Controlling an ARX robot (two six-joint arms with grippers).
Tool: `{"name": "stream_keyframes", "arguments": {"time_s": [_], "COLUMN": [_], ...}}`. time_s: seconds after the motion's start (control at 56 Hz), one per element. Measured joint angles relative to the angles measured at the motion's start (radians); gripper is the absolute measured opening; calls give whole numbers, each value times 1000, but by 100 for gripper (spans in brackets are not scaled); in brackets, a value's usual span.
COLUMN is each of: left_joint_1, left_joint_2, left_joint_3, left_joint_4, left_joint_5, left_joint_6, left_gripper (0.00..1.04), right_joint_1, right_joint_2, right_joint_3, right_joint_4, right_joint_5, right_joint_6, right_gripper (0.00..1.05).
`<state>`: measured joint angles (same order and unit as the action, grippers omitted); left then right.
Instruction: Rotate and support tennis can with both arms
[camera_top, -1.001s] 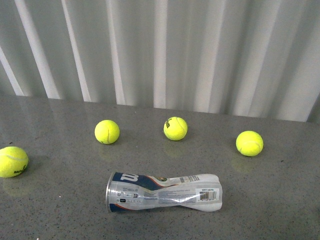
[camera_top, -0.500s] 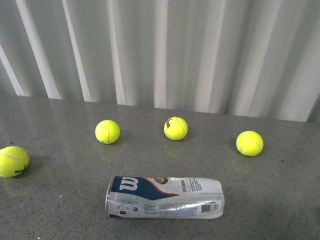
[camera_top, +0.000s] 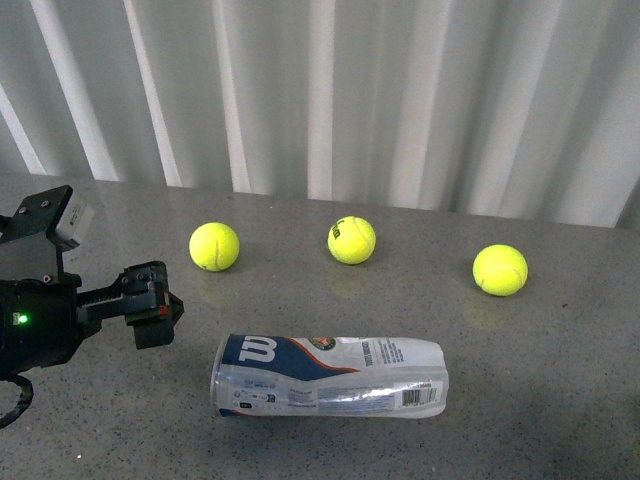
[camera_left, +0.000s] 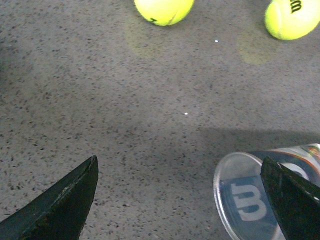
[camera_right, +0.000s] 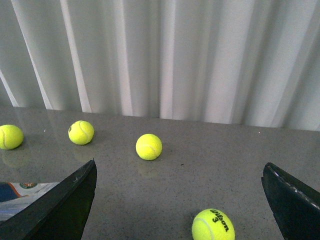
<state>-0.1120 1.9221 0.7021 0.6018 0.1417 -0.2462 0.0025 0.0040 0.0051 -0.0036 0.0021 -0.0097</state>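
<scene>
The left gripper (camera_top: 160, 306) stands with its jaws spread wide. In the left wrist view both black fingers (camera_left: 65, 205) show far apart, with bare tabletop between them. One finger sits just beside the round, clear end of the tennis can (camera_top: 328, 377). The front view shows a small gap between gripper and can, so they are not touching. The gripper is at about 10 o'clock from the can's near end. Behind it, the black left arm (camera_top: 40, 325) carries a small green light (camera_top: 17, 319).

The right gripper (camera_right: 178, 164) is out of the front view. Its own wrist camera shows it spread wide too and holding nothing.

The tennis can lies on its side on the grey speckled table (camera_top: 560, 400). Its long axis runs from 9 to 3 o'clock, with the blue "W" panel at the 9 o'clock end and the barcode toward 3 o'clock.

Three yellow tennis balls rest beyond the can, well apart from it. One ball (camera_top: 214, 246) is at 11 o'clock, another (camera_top: 351, 240) at 12 and the third (camera_top: 500, 270) at 2. The right wrist view also catches a ball marked "3" (camera_right: 212, 225). A white pleated curtain (camera_top: 400, 100) closes the far edge of the table.
</scene>
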Motion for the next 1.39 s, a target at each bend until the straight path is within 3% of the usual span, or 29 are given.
{"name": "stream_keyframes", "arguments": {"time_s": [0.161, 0.25, 0.465, 0.911, 1.215, 1.287, 1.394], "left_joint_1": [9, 9, -6, -119, -148, -151, -162], "left_joint_2": [22, 31, 47, 189, 243, 249, 259], "left_joint_3": [6, -1, -28, -34, -32, -32, -35], "left_joint_4": [18, 26, 66, 255, 401, 423, 454], "left_joint_5": [22, 112, 217, 223, 242, 240, 240], "left_joint_6": [-21, -77, -152, -282, -425, -445, -480], "left_gripper": [98, 98, 98, 98, 98, 88, 65], "right_joint_1": [0, 0, 0, 0, 0, 0, 0], "right_joint_2": [0, 0, 0, 0, 0, 0, 0], "right_joint_3": [0, 0, 0, 0, 0, 0, 0], "right_joint_4": [0, 0, 0, 0, 0, 0, 0], "right_joint_5": [0, 0, 0, 0, 0, 0, 0], "right_joint_6": [0, 0, 0, 0, 0, 0, 0], "right_gripper": [98, 98, 98, 98, 98, 98, 98]}}
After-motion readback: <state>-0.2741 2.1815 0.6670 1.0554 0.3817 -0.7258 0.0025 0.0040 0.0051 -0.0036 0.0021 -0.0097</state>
